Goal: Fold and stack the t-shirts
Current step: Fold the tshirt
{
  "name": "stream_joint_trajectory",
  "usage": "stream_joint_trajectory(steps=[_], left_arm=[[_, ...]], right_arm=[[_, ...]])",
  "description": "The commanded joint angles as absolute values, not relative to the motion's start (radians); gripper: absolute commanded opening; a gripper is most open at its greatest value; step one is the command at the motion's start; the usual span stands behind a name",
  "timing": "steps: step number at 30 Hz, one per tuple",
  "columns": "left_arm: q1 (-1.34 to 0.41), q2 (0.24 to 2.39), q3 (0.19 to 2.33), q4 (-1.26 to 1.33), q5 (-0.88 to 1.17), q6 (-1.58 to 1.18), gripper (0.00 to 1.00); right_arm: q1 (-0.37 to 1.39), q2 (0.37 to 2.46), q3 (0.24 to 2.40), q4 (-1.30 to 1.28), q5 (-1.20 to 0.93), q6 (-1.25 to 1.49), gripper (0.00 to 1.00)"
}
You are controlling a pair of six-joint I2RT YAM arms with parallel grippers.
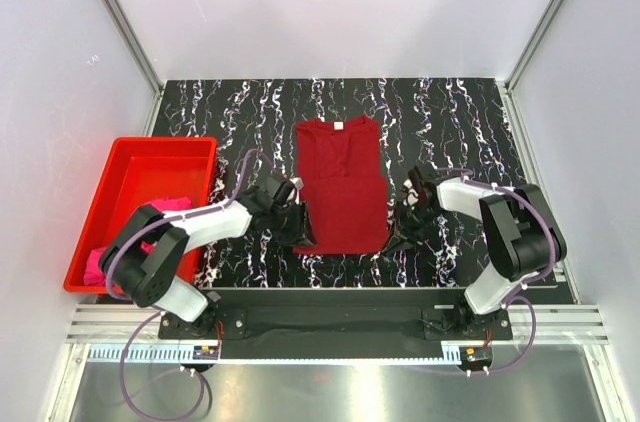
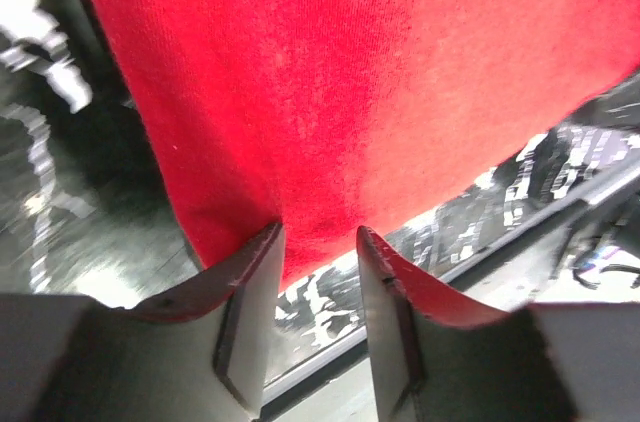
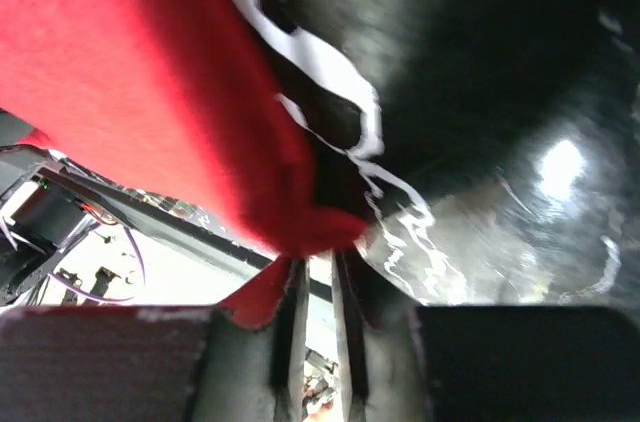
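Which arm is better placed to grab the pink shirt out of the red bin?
Left. The red bin holding the pink shirt sits on its side, and the left end effector looks open. The right end effector is beyond the crimson shirt, farther away.

Probably lab booth: white walls (image 1: 330, 2), aluminium frame (image 1: 118, 17).

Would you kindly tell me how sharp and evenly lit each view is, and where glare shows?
Top external: sharp, evenly lit, the crimson t-shirt crisp on the marbled table. Left wrist: shirt weave in focus, table at left smeared. Right wrist: soft throughout, a white glare spot on the table at right, lower left blown out.
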State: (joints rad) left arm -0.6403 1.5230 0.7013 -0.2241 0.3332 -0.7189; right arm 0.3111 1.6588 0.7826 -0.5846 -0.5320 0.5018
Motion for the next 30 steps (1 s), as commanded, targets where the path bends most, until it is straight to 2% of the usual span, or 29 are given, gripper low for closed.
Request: stream_joint_trajectory(steps=[1, 2, 3, 5, 6, 9, 10, 15, 19, 30], left_arm=[[-0.640, 1.474, 0.653, -0.419, 0.190, -0.640, 0.45], [-0.640, 1.421, 0.657, -0.458, 0.183, -0.640, 0.47], [-0.641, 1.384, 0.658, -0.478, 0.173, -0.643, 0.53], [-0.646, 1.320, 0.657, -0.526, 0.144, -0.670, 0.61], [-0.647, 1.265, 0.652, -0.534, 0.138, -0.684, 0.65], [-0.650, 1.215, 0.627, -0.532, 0.143, -0.739, 0.66], [-0.650, 1.207, 0.608, -0.528, 0.147, -0.777, 0.66], [-0.652, 1.128, 0.546, -0.476, 0.112, -0.891, 0.64], [-0.652, 1.060, 0.505, -0.491, 0.063, -1.006, 0.63], [-0.608, 1.118, 0.469, -0.471, 0.043, -1.111, 0.62]], right_arm=[[0.305, 1.595, 0.767, -0.633, -0.489, 0.486, 0.25], [0.307, 1.579, 0.755, -0.641, -0.485, 0.494, 0.31], [0.305, 1.545, 0.750, -0.647, -0.470, 0.514, 0.43], [0.305, 1.510, 0.732, -0.653, -0.474, 0.544, 0.48], [0.305, 1.475, 0.726, -0.657, -0.459, 0.590, 0.54], [0.304, 1.407, 0.692, -0.631, -0.451, 0.662, 0.68], [0.304, 1.396, 0.675, -0.609, -0.443, 0.670, 0.70], [0.301, 1.407, 0.635, -0.525, -0.529, 0.708, 0.70], [0.307, 1.431, 0.540, -0.356, -0.609, 0.802, 0.64], [0.388, 1.376, 0.486, -0.285, -0.566, 0.914, 0.64]])
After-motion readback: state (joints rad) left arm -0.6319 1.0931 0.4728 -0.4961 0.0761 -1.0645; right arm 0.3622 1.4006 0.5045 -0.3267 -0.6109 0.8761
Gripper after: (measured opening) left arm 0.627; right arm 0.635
